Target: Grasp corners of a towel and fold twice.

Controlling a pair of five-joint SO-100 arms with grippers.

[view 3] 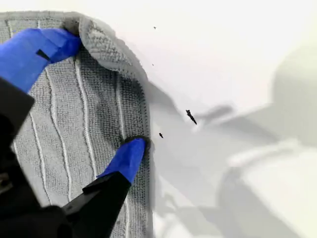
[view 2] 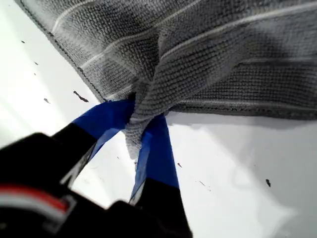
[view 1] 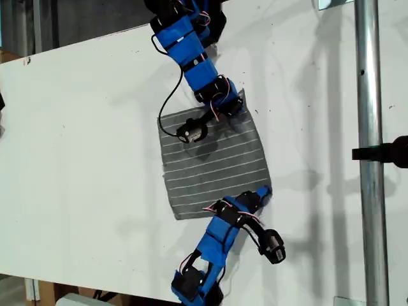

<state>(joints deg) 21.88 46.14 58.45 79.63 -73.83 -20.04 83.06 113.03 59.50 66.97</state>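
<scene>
The grey towel (view 1: 213,159) with thin white stripes lies flat on the white table (view 1: 76,159). My first gripper (view 1: 261,193) is on the arm coming from the exterior view's top. It is shut on the towel's far right corner, which bunches between its blue fingers (view 2: 153,148) in the first wrist view, where the gripper (view 2: 139,116) pinches the towel (view 2: 208,54). My second gripper (view 1: 237,105), on the arm from the exterior view's bottom, is at the near right corner. It (view 3: 99,94) stands open on the towel (view 3: 64,129), whose corner curls up against one finger (view 3: 42,47).
A vertical metal pole (view 1: 366,127) with a black clamp (view 1: 382,153) stands at the exterior view's right. The table's near edge runs along the bottom of that view. Small dark specks (view 3: 190,116) mark the bare table beside the towel.
</scene>
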